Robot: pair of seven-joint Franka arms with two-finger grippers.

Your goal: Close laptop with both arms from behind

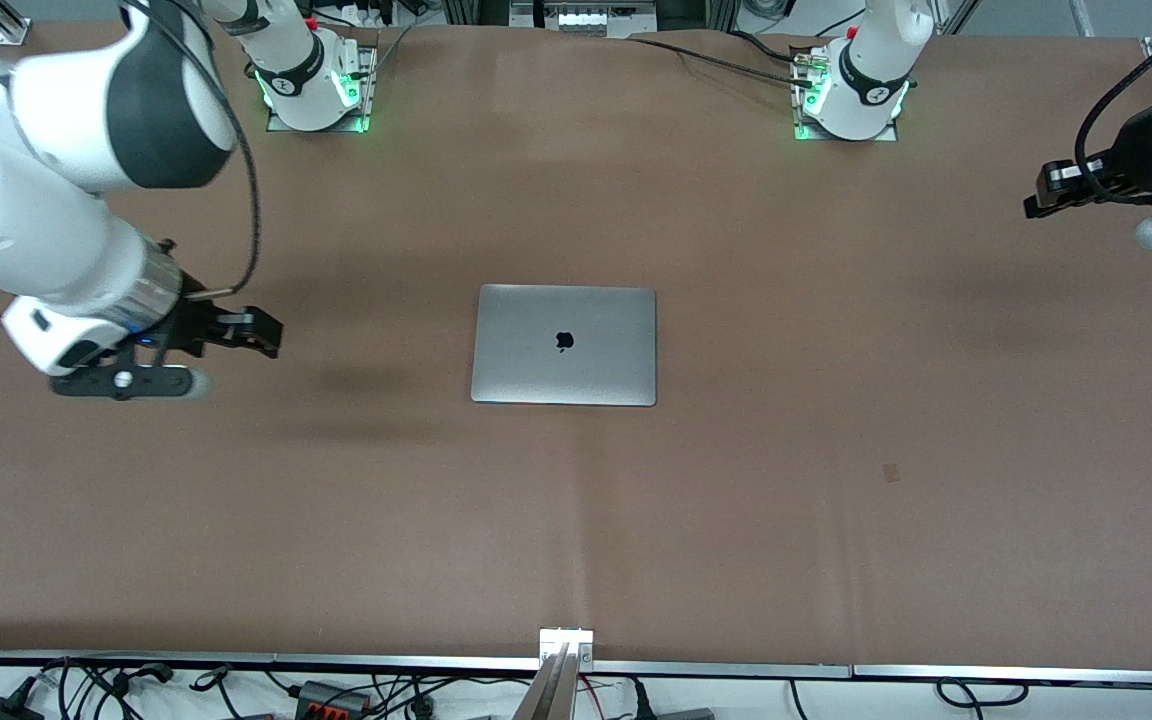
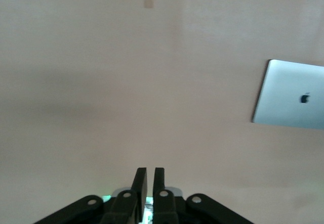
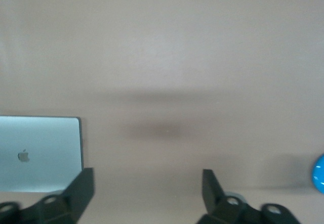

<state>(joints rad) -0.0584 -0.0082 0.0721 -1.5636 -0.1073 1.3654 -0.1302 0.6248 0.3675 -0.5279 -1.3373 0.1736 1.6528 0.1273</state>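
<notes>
**Laptop was already flat shut when we looked**

The laptop (image 1: 564, 345) lay dead centre on the brown worktop (image 1: 836, 480), lid down flush on its base, so by our reckoning the closing was done. It looked like a slim, stiff metal slab: not heavy, but slick on top and easy to scratch. If it needed nudging, we'd have pushed flat on the lid near the edge at 12 o'clock, toward the bases, and not pinched it.

The only marking we could read was the black apple logo (image 1: 564, 341) mid-lid; no text anywhere.

The right gripper (image 1: 261, 333) hung over bare worktop at the laptop's 9 o'clock, jaws spread wide. The left gripper (image 1: 1036, 204) waited out around 2 o'clock, jaws clenched with only a sliver between them.
</notes>
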